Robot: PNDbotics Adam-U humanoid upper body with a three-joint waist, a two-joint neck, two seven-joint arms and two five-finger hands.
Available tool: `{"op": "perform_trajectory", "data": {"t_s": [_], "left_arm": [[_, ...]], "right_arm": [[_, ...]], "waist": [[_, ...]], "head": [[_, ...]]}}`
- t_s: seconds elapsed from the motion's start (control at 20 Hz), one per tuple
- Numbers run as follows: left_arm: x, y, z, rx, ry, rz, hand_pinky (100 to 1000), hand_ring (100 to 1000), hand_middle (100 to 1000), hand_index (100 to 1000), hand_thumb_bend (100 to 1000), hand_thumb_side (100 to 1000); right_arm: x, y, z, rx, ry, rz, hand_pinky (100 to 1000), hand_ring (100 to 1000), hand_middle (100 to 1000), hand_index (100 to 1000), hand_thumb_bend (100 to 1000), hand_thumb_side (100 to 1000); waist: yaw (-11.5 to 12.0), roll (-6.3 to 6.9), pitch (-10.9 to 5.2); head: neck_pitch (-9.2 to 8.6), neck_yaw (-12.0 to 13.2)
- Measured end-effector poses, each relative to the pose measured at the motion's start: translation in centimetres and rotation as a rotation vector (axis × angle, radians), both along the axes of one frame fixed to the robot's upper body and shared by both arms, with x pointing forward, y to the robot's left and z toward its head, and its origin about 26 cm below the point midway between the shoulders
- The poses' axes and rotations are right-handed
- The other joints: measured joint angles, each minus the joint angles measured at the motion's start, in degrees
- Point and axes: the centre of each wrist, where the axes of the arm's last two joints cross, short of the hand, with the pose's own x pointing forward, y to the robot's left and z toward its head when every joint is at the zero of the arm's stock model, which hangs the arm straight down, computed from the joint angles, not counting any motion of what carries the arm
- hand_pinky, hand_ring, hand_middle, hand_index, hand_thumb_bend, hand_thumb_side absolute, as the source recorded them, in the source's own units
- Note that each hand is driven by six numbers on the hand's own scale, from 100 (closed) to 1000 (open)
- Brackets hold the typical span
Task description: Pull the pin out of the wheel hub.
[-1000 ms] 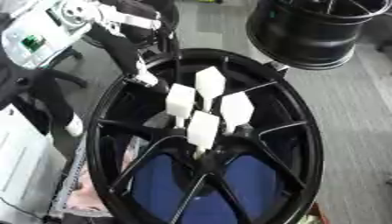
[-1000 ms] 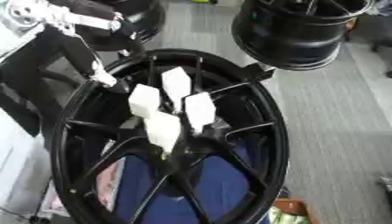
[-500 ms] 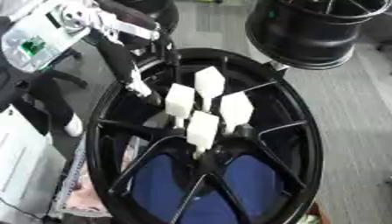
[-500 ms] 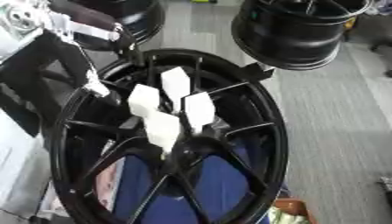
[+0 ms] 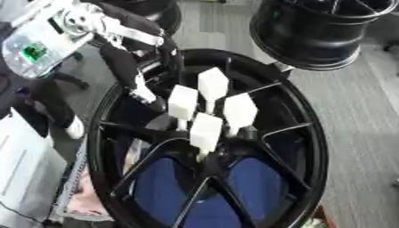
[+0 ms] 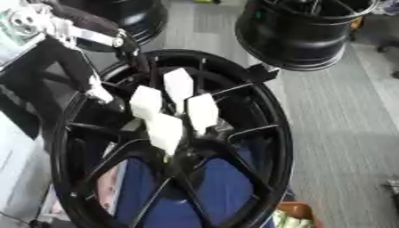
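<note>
- Black and silver, the left hand (image 5: 144,73) comes in from the upper left over the wheel's rim, fingers curved downward, black-tipped, wide open, holding nothing I can see.
- Just to its right, close beside the fingertips without clearly touching them, stands the nearest pin (image 5: 183,103), a white block on a thin stem.
- Four pins in all, clustered at the wheel hub (image 5: 209,147): one at the left, one at the top (image 5: 213,84), one at the right (image 5: 239,111), one at the bottom (image 5: 205,132). Each stands upright out of the hub, its long axis pointing up toward the camera.
- The coming move turns on this: the left pin lies right of and slightly below the hand, so a short reach rightward, then a pull along the stem, seems called for.
- One black wheel (image 5: 308,133) holds the hub; one more (image 5: 311,26) sits upper right, well apart, and part of another shows at the top left.
- The right hand shows in neither view; the left is the nearer by default.
</note>
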Motion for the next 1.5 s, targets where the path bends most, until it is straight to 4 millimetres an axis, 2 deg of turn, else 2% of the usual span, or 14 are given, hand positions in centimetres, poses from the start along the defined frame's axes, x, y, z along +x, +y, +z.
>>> {"op": "perform_trajectory", "data": {"t_s": [0.85,0.9,1.0,1.3,1.5], "left_arm": [[0.3,-1.5,-1.1,0.007,0.020,0.046,797,804,764,867,564,558],[0.3,-1.6,-1.1,0.009,0.021,0.046,792,800,759,856,528,457],[0.4,-1.5,-1.2,0.014,0.023,0.050,791,799,758,853,525,444],[0.7,-1.6,-1.6,0.027,0.028,0.062,777,786,744,842,501,474],[0.7,-2.1,-1.8,0.019,0.040,0.060,756,760,700,821,438,490]], "right_arm": [[0.1,0.0,-0.7,0.023,-0.004,0.004,870,735,650,765,100,210],[0.1,0.0,-0.7,0.024,-0.005,0.004,871,735,650,764,100,232],[0.1,0.0,-0.8,0.025,-0.007,0.004,871,735,650,764,100,239],[0.1,0.0,-0.9,0.040,-0.015,0.004,871,734,648,763,100,252],[0.1,0.0,-1.0,0.051,-0.021,0.002,871,734,648,763,100,248]], "waist": [[-0.2,0.37,-0.01],[-0.3,0.37,-0.01],[-0.3,0.38,0.00],[-0.3,0.36,0.23],[-0.4,0.21,0.26]], "head": [[-0.01,0.0],[-0.01,0.0],[-0.01,0.1],[-0.02,0.2],[-0.02,0.3]]}}
